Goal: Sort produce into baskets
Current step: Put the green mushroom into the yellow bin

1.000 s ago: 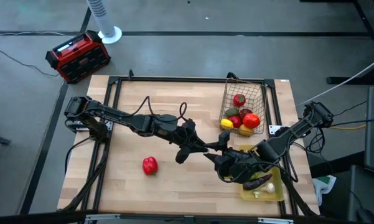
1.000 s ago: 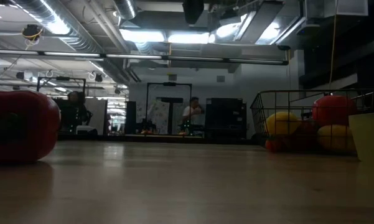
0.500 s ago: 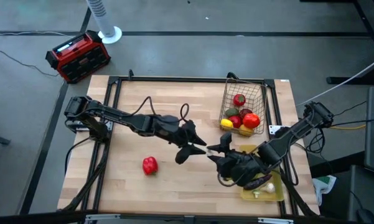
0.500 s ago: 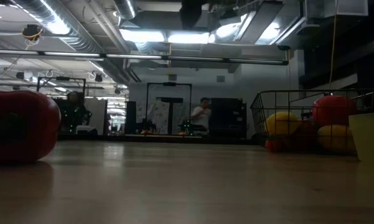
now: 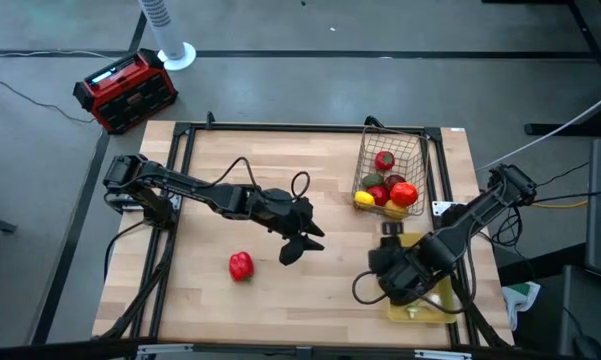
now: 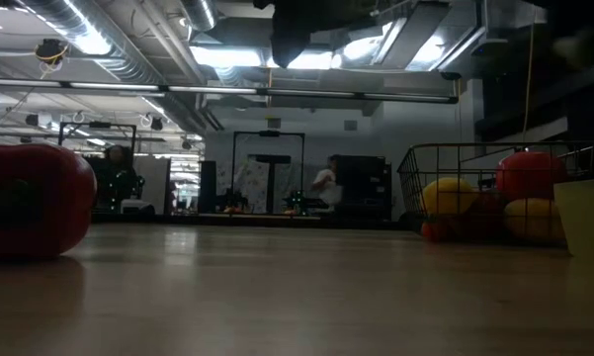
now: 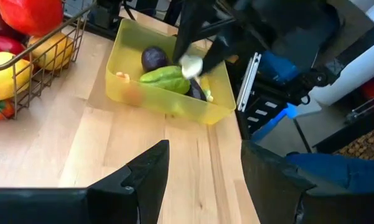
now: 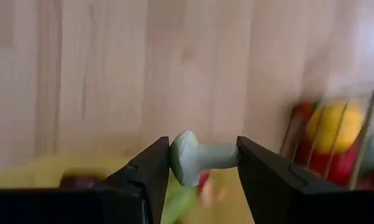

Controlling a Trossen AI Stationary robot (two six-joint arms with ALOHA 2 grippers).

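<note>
My right gripper [image 8: 202,163] is shut on a small white garlic piece [image 7: 191,64] and hangs over the yellow tray [image 7: 174,106] at the table's near right. In the tray lie a purple eggplant [image 7: 154,58] and a green piece [image 7: 165,78]. My left gripper [image 7: 202,180] stands open near the table's middle [image 5: 302,243], with nothing between its fingers. A red pepper [image 5: 241,265] rests on the table to its near left. The wire basket [image 5: 390,172] at the far right holds red and yellow produce. My right gripper pinches the white garlic between its two fingers. The rounded end [image 8: 183,158] lies against one finger and the narrower end [image 8: 227,155] against the other, so the piece spans the gap. The fingers slant down from above. The garlic is lifted clear, above the tray.
A red-and-black box [image 5: 125,90] and a white fan base [image 5: 175,52] stand on the floor beyond the table's far left corner. Bare wood lies between the pepper and the tray. In the low view a person [image 6: 326,183] moves far behind the table.
My right gripper has drawn away from my left gripper toward the table's near right corner with the white garlic. It has tipped from nearly level to pointing steeply down over the yellow tray. My left gripper has stayed near the table's middle.
</note>
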